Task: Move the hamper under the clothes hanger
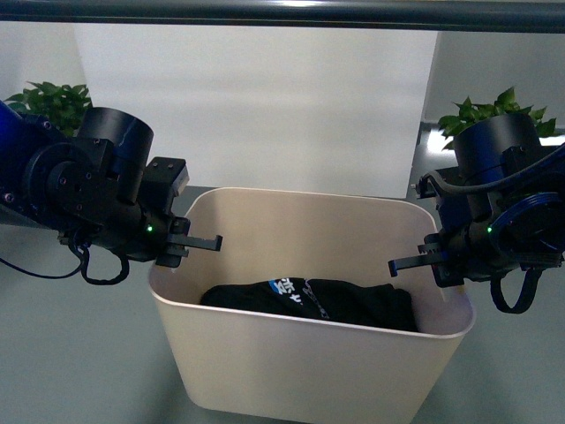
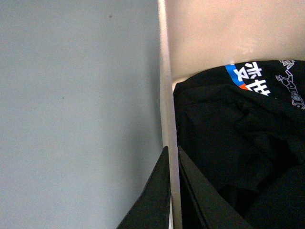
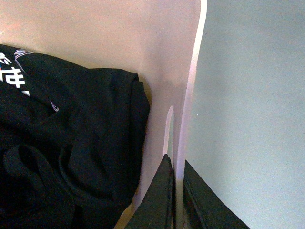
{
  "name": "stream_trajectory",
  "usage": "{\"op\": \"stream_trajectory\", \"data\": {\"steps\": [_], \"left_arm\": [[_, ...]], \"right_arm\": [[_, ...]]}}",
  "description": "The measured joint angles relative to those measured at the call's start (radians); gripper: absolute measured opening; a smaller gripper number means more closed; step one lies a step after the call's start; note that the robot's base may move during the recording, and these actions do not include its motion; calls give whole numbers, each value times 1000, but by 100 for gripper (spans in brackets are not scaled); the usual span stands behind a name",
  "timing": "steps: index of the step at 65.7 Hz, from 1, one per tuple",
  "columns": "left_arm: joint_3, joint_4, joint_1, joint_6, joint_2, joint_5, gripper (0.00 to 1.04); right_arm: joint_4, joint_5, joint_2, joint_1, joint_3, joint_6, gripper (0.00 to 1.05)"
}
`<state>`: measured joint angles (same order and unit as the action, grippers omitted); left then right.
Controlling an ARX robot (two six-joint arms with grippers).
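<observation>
"The hamper (image 1: 309, 353) is right at the front, middle of the front view, with grey floor (image 1: 79, 353) around it. Can you tell if it's resting on that floor?"

"No, its base runs out of the picture. There's a black garment (image 1: 309, 300) with blue and white print lying inside."

"And the arms?"

"One at each short end. The left gripper (image 1: 181, 250) is closed on the left rim, one finger inside the wall and one outside. The left wrist view shows it: the beige wall (image 2: 164, 95) pinched in the left gripper (image 2: 171, 191), with the garment (image 2: 228, 143) just beside the inner finger."

"Same on the other side?"

"Yes, the right gripper (image 1: 433, 262) is clamped on the right rim. In the right wrist view the wall (image 3: 190, 95) runs between its fingers (image 3: 177, 191), by the slot handle (image 3: 169, 124), with the garment (image 3: 62, 143) near."

"Further back?"

"A white panel (image 1: 256, 106), and a green plant on either side (image 1: 53, 102) (image 1: 494, 115). The clothes hanger (image 1: 282, 11) shows as a dark bar across the top, above the hamper."
</observation>
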<state>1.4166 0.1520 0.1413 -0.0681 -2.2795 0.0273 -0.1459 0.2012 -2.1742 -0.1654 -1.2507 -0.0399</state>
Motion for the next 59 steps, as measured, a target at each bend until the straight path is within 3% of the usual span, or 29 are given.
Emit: {"op": "stream_trajectory", "data": {"steps": [7,19,36,59], "left_arm": [[32,-140,11,106,0,64,4],[32,-130,18,131,-10,80,4],[18,-21,26,124,-75,85,4],[18,-8,26,131,-155,82,4]], "right_arm": [[-31,-148,-1,11,10,146,3],[-41,-153,-33,11,18,230,3],[-75,-154,-97,25,19,264,3],[-105,-169,-165,38,19,275,3]]}}
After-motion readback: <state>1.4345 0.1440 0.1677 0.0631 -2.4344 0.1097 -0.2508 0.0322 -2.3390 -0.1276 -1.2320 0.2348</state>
